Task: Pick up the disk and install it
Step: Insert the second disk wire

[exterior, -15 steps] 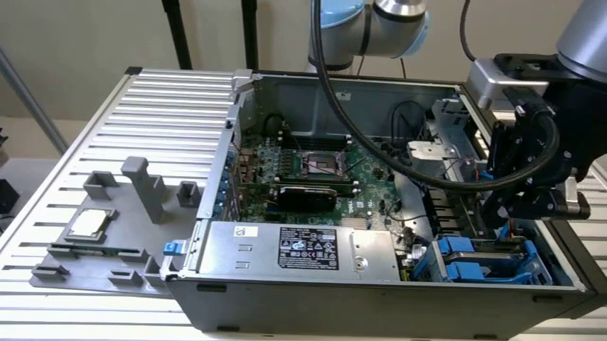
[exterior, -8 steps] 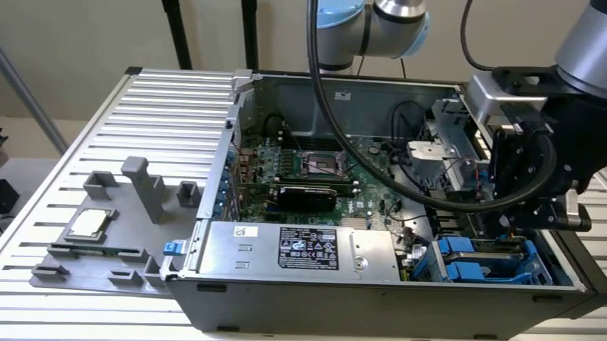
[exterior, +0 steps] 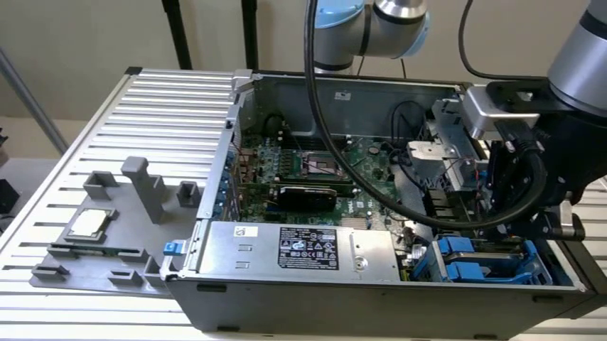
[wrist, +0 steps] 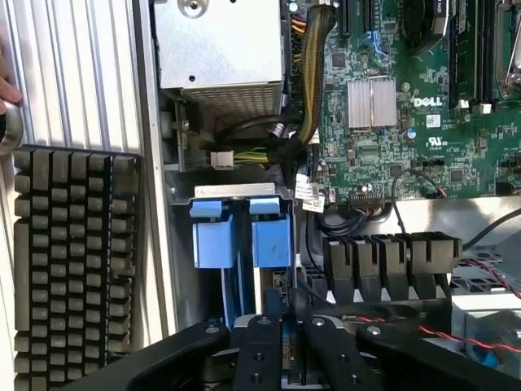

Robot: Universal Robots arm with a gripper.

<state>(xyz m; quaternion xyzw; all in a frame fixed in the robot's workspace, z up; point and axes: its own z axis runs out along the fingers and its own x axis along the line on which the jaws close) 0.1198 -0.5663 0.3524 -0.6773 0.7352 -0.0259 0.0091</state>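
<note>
The disk shows edge-on as a thin slab with a blue edge, held between my black fingers. My gripper is shut on it, just above the drive bay in the corner of the open computer case. Two blue caddy tabs sit side by side in that bay, close beside the held disk. In the exterior view the arm's black wrist hangs over the same bay, where blue caddies show at the exterior view's lower right.
A silver power supply lies beside the bay, with cable bundles and the green motherboard behind. A grey fixture holding a small square chip sits on the slatted table. A keyboard and a hand lie outside the case.
</note>
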